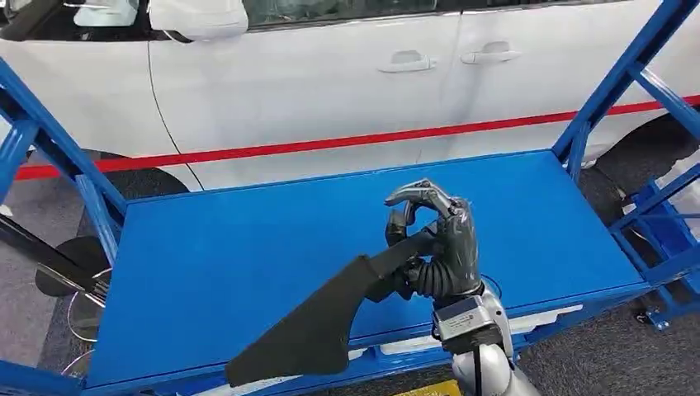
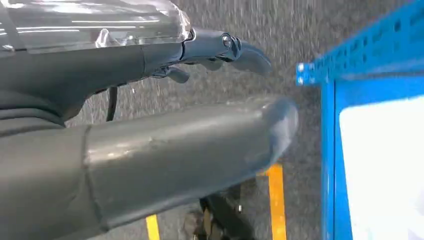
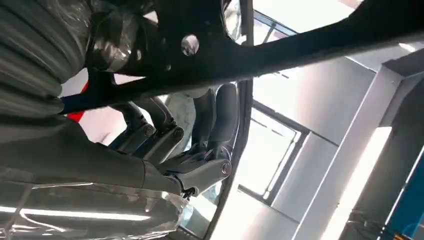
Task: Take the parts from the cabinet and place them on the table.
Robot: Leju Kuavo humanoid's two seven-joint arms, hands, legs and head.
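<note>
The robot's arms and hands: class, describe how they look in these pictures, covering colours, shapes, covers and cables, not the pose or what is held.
The right hand has dark grey, glossy segmented fingers, paler metallic at the tips, above a black ribbed wrist cover. Below sits a silver forearm with a small white label and a thin black cable. The left hand shows a thick grey thumb, darker fingers, a clear plastic cover and a black cable.

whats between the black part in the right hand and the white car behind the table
In the head view, bare blue table top and a red tape lie between the black part, held by the right hand, and the white car.
</note>
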